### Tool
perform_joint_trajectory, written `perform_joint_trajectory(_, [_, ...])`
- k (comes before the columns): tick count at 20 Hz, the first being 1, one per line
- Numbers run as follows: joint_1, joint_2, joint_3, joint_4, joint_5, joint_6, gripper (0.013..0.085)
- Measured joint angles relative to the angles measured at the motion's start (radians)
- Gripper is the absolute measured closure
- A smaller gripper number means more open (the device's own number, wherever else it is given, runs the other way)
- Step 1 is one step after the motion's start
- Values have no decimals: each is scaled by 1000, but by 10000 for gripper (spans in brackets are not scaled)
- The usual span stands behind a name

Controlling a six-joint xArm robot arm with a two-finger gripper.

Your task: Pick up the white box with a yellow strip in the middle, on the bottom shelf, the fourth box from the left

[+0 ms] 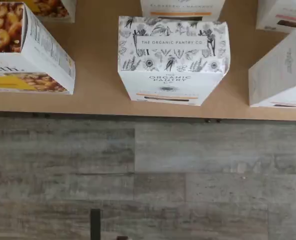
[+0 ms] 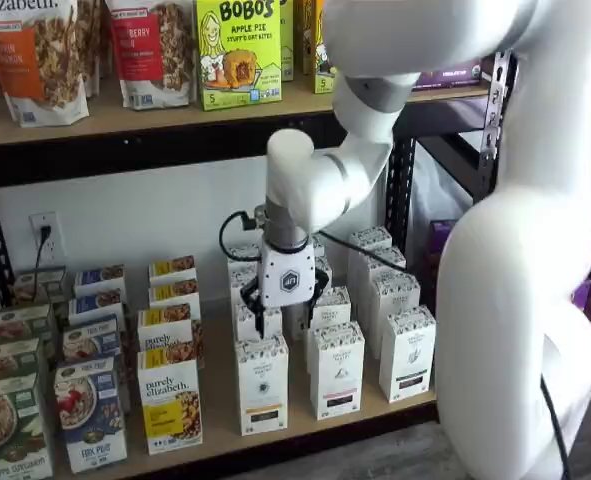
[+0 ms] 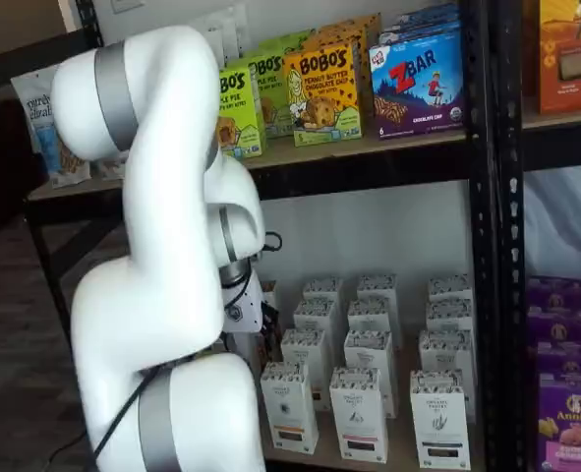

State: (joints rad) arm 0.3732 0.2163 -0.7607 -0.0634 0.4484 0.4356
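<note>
Hovering my fingers [image 2: 285, 305], spread wide and empty, above and in front of the white box [image 2: 262, 384], which is standing upright at the bottom shelf [image 2: 305, 435] front edge.

Bottom shelf [image 2: 220, 425]: tan wooden board, black front rail. Standing directly on it: rows of white botanical-print cartons, front one white box [image 2: 262, 383] with yellow-orange strip; purely elizabeth boxes [image 2: 171, 405] beside; cereal boxes [image 2: 90, 412] further left

Grey plank floor [image 1: 148, 180], white wall [image 2: 145, 215]
</note>
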Motion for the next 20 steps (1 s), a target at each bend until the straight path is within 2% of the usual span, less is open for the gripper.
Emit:
perform_joint_trajectory(5, [10, 95, -55, 10, -33, 2, 130])
perform_joint_trajectory(12, [0, 221, -141, -57, -72, 54, 130])
perform_joint_trajectory(20, [-20, 319, -225, -53, -86, 31, 130])
